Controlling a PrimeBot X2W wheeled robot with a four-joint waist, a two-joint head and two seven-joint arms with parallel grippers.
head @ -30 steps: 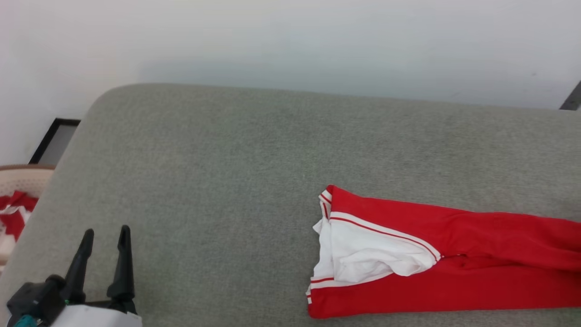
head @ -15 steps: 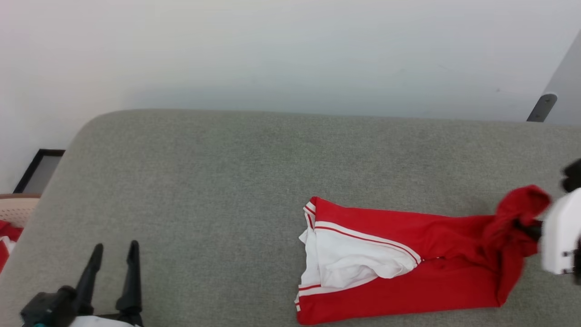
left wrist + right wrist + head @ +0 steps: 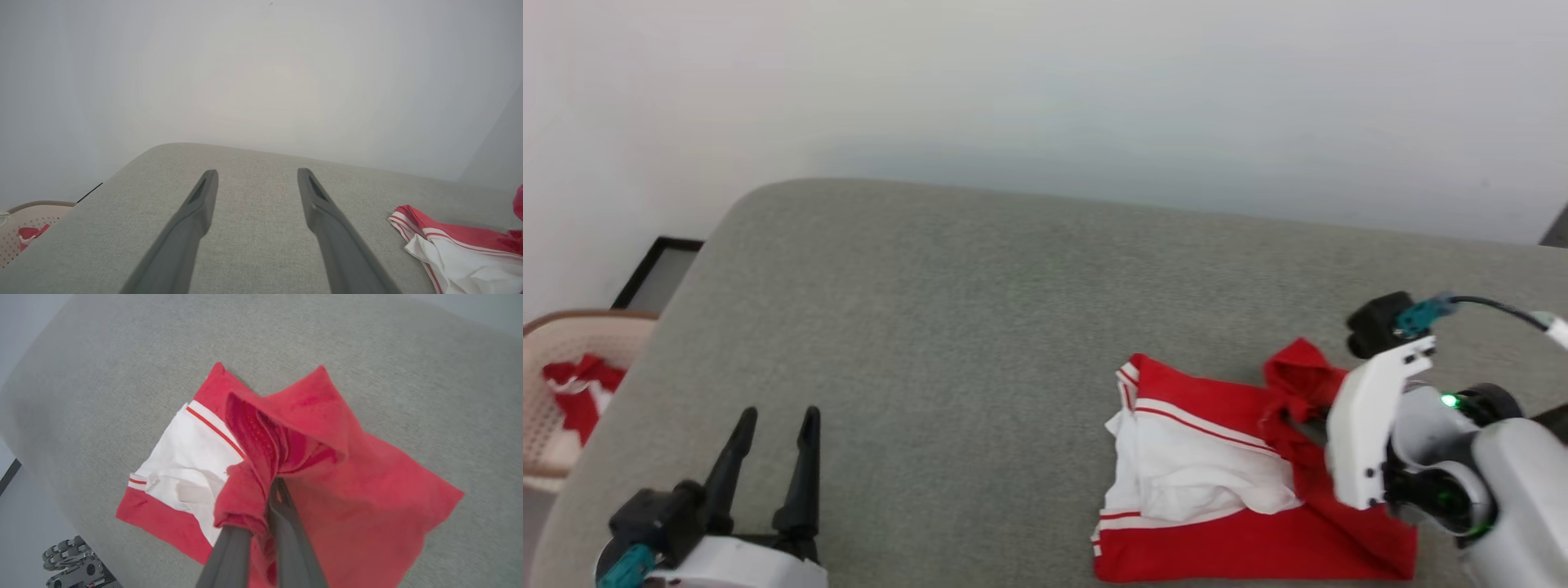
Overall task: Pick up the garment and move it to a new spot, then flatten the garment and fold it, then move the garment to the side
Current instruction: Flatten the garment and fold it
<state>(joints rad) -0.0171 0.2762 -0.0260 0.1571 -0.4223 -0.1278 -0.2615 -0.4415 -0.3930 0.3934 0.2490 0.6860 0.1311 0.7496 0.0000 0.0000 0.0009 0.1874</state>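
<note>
The fold seems half done: the closed right fingers (image 3: pixel 290 543) grip the garment's (image 3: pixel 1241 543) red end above its sleeve (image 3: pixel 1192 474), near the surface's (image 3: pixel 931 327) front edge, the left fingers (image 3: pixel 805 465) stand open and empty, and moving aside is left.

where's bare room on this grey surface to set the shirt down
Free: the wide grey surface between the open left gripper and the garment, back to the wall. Crowded: the right end, where the right gripper pinches the garment.
</note>
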